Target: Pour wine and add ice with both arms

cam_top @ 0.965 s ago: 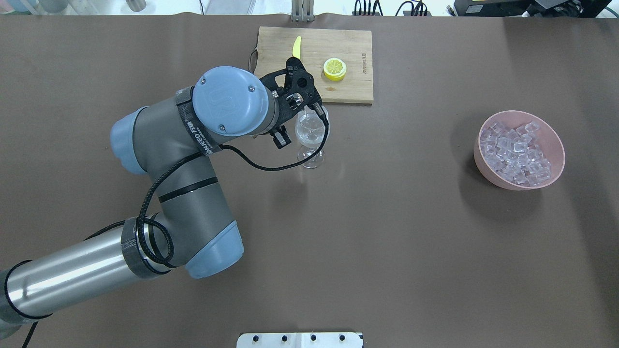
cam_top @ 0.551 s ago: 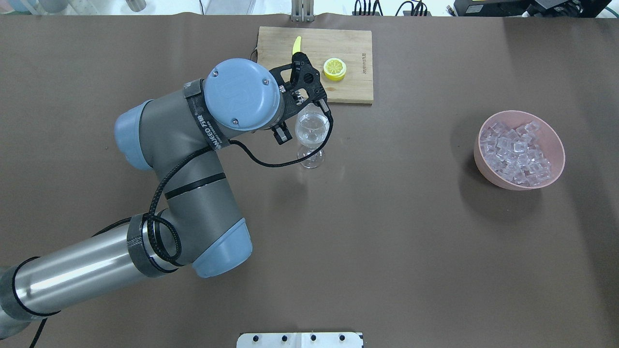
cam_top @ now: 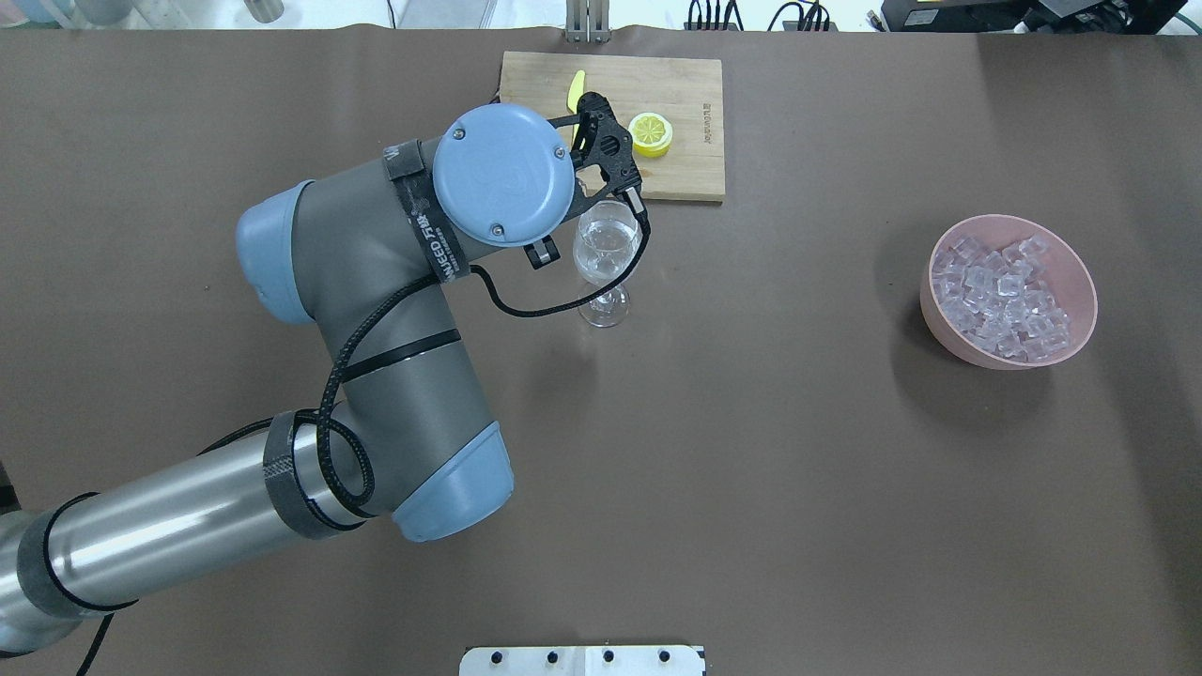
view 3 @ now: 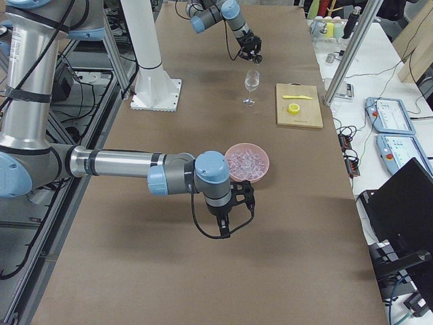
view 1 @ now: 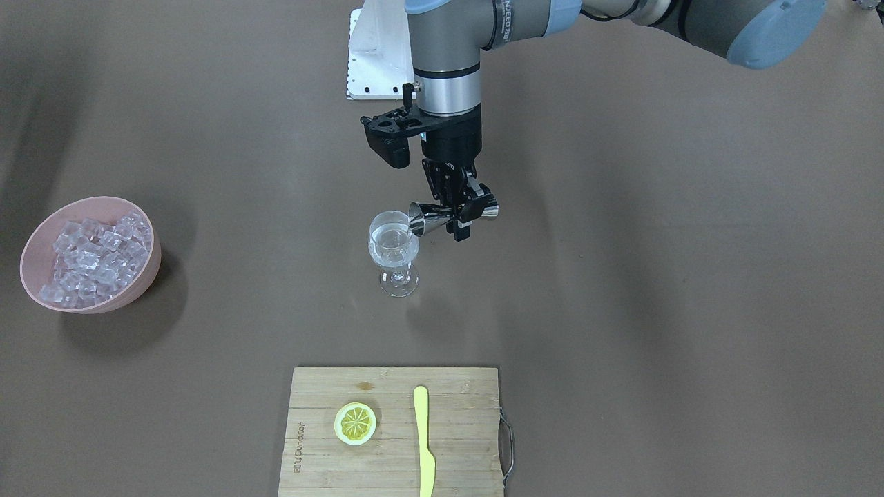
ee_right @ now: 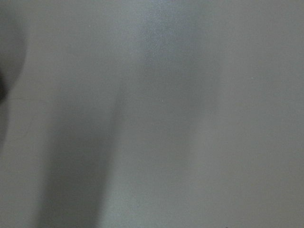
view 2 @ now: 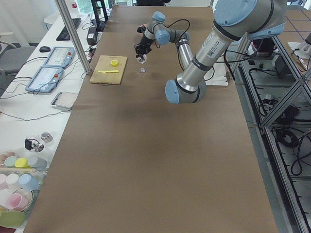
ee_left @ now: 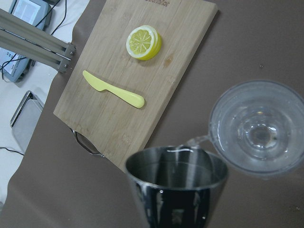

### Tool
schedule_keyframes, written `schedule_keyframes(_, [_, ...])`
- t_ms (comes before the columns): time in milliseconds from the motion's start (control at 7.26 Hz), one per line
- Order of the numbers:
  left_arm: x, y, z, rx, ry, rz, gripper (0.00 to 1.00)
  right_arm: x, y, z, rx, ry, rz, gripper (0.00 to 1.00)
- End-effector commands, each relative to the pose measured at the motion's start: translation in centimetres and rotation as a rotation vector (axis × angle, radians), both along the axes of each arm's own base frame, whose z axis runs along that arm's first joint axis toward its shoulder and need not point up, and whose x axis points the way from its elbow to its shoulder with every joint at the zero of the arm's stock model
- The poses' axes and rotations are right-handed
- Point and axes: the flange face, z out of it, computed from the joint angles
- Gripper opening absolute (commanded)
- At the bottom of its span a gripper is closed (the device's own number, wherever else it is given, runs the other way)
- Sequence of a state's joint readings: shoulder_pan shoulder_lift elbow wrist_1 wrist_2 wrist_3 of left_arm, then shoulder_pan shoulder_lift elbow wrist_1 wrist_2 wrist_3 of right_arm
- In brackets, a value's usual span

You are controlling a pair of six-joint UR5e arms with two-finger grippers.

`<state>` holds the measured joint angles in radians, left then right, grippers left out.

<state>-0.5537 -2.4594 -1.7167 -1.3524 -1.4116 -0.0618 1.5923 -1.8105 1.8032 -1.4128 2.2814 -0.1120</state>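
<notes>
1. Here, front-on: left gripper [view 1: 461, 219] clamps a jigger [view 1: 425, 219] tipped sideways at the glass [view 1: 392, 248] rim, to pour;
2. Left wrist: wine [ee_left: 195, 140] threads into the glass;
3. Overhead: ice [cam_top: 1000, 293] sits in the bowl [cam_top: 1072, 258], well apart;
4. Right side: right gripper [view 3: 226, 227] hangs near that bowl; its opening cannot be told.

Overhead and front-facing views look steeply down from opposite sides; both show glass [cam_top: 606, 246], board [cam_top: 681, 141]

Tabletop [cam_top: 751, 488]: uniform matt brown. Bowl [cam_top: 944, 333]: pale pink. Ice [cam_top: 1000, 300]: translucent, whitish sheen. Board [view 1: 456, 414]: light wood, straight grain. Lemon half [view 1: 356, 422]: yellow, paler segments. Knife [view 1: 423, 442]: yellow-green. Jigger [view 1: 429, 216]: mirror silver. Wine glass [view 1: 394, 252] and wine [ee_left: 259, 137]: clear, colourless. Left arm [cam_top: 376, 282]: grey, pale blue caps.
</notes>
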Motion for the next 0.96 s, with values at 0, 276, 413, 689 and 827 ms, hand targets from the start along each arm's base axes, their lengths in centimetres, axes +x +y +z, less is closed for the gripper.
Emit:
schedule_keyframes(0, [0.4, 0.4, -0.4, 0.009, -0.063, -0.003, 0.0, -0.1, 0.4, 0.3, -0.008, -0.009, -0.001, 1.0])
schedule_keyframes(276, [2.8, 3.3, -1.9, 0.048, -0.131, 0.0, 0.0, -0.1, 0.6, 0.3, -0.011, -0.015, -0.002, 1.0])
schedule_keyframes(413, [2.9, 3.4, -1.8, 0.048, -0.133, 0.002, 0.0, -0.1, 0.7, 0.5, -0.014, -0.015, -0.002, 1.0])
schedule_keyframes(689, [3.4, 3.3, -1.8, 0.043, -0.146, 0.007, 0.0, -0.1, 0.9, 0.5, -0.015, -0.015, -0.002, 1.0])
schedule_keyframes(827, [3.7, 3.2, -1.9, 0.04, -0.151, 0.007, 0.0, -0.1, 0.9, 0.5, -0.014, -0.015, -0.003, 1.0])
